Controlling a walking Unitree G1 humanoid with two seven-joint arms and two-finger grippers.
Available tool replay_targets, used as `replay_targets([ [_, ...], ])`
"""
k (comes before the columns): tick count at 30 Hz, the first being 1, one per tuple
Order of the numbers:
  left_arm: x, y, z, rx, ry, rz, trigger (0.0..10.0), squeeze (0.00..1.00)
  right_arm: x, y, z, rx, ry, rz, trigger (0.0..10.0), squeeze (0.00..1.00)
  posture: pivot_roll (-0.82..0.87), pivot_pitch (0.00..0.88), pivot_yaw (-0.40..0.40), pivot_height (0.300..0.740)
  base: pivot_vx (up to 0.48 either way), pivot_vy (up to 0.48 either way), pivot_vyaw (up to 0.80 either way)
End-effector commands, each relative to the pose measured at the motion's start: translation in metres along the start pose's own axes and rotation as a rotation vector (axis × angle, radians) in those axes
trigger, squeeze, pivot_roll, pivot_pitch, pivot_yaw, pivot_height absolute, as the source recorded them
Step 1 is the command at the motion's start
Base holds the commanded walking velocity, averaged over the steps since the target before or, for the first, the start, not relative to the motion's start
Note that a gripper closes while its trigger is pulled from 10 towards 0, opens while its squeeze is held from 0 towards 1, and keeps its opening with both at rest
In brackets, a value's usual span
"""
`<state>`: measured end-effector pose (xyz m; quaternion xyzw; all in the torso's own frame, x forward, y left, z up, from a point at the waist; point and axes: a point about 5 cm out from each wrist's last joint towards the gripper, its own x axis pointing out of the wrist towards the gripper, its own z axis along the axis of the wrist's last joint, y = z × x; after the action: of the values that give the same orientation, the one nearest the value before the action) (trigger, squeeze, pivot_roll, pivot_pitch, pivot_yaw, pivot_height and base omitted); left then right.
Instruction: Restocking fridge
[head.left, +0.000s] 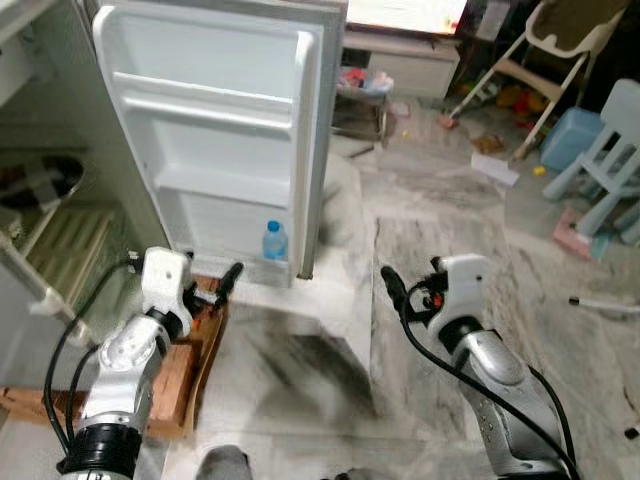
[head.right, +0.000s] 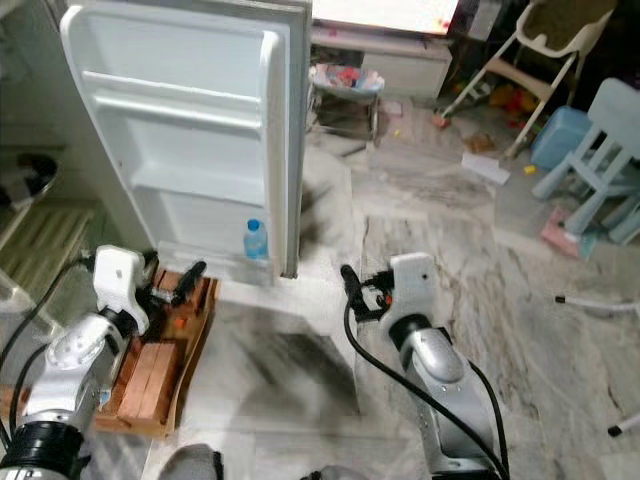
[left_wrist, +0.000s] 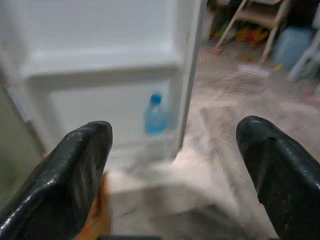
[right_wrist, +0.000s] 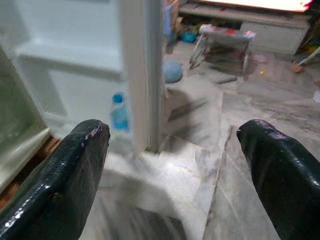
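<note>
The white fridge door (head.left: 230, 130) stands swung open, its inner shelves facing me. A small water bottle (head.left: 275, 241) with a blue cap stands upright on the door's lowest shelf, also seen as a bottle (left_wrist: 155, 116) between the left fingers and a bottle (right_wrist: 119, 113) past the door's edge. My left gripper (head.left: 222, 285) is open, low and left of the bottle, holding nothing. My right gripper (head.left: 392, 283) is open over the marble floor, right of the door, empty too.
A wooden pallet (head.right: 160, 365) lies on the floor under the left arm. The fridge body (head.left: 45, 200) with a wire shelf is at left. Behind the door are a low table (head.left: 360, 95), a high chair (head.left: 560, 60), blue child's chairs (head.left: 610, 150) and scattered toys.
</note>
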<state>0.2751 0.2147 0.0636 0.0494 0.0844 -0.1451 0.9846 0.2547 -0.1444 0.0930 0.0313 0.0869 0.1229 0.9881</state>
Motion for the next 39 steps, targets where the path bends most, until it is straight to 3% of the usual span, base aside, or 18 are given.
replay_targets([
  [1, 0.0, 0.0, -0.002, 0.031, 0.013, 0.011, 10.0, 0.0, 0.001, -0.003, 0.003, -0.006, -0.011, -0.015, 10.0, 0.0, 0.11, 0.0, -0.075, 0.74, 0.349, -0.326, 0.0],
  [5, -0.001, 0.004, -0.006, 0.031, 0.026, 0.034, 10.0, 0.0, 0.004, 0.001, 0.007, -0.02, -0.042, -0.012, 10.0, 0.0, 0.11, 0.0, -0.072, 0.74, 0.37, -0.3, 0.0],
  [19, 0.0, 0.014, -0.006, 0.056, 0.036, 0.107, 10.0, 0.0, 0.016, 0.008, 0.011, -0.015, -0.069, -0.009, 10.0, 0.0, 0.13, 0.0, -0.075, 0.74, 0.411, -0.198, 0.75],
  [30, -0.001, 0.015, -0.012, 0.073, 0.065, 0.122, 10.0, 0.0, 0.02, 0.011, 0.012, -0.009, -0.074, -0.005, 10.0, 0.0, 0.14, 0.0, -0.081, 0.74, 0.434, 0.0, 0.0],
  [35, -0.008, 0.021, -0.016, 0.09, 0.093, 0.143, 10.0, 0.0, 0.024, 0.011, 0.011, -0.005, -0.076, -0.006, 10.0, 0.0, 0.15, 0.0, -0.079, 0.74, 0.435, 0.0, 0.0],
  [39, -0.022, 0.03, -0.022, 0.1, 0.121, 0.188, 10.0, 0.0, 0.03, 0.007, 0.009, -0.021, -0.084, -0.03, 10.0, 0.0, 0.18, 0.0, -0.057, 0.74, 0.431, 0.0, 0.0],
])
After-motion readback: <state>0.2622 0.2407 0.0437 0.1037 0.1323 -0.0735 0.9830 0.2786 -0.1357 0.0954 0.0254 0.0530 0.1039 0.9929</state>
